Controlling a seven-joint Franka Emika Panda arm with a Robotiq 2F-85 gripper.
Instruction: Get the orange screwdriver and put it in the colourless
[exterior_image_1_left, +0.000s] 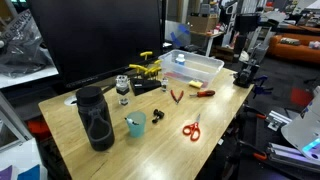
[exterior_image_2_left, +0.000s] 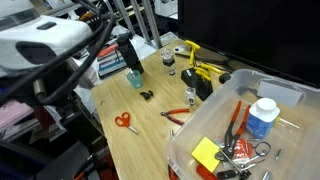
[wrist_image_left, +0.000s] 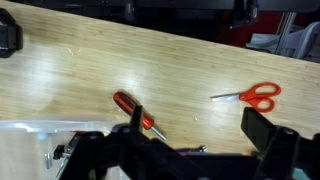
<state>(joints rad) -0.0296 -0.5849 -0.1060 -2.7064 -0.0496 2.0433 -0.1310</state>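
The orange screwdriver (wrist_image_left: 133, 110) lies flat on the wooden table, handle to the upper left, in the wrist view. It also shows in both exterior views (exterior_image_1_left: 204, 93) (exterior_image_2_left: 178, 114), close to the clear tub. My gripper (wrist_image_left: 200, 130) is open and empty above the table. Its left finger overlaps the screwdriver's handle in the picture. The colourless plastic tub (exterior_image_1_left: 208, 66) (exterior_image_2_left: 283, 92) stands at the table's end and holds a bottle, a yellow pad and small tools. Its corner shows at the wrist view's lower left (wrist_image_left: 20, 150).
Orange-handled scissors (wrist_image_left: 254, 95) (exterior_image_1_left: 190, 128) (exterior_image_2_left: 124, 121) lie nearby. Red-handled pliers (exterior_image_1_left: 176, 96), a teal cup (exterior_image_1_left: 135, 124), a black bottle (exterior_image_1_left: 94, 117), yellow hex keys (exterior_image_1_left: 147, 66) and a big monitor (exterior_image_1_left: 100, 40) are on the table. The white robot arm (exterior_image_2_left: 45, 40) stands beside it.
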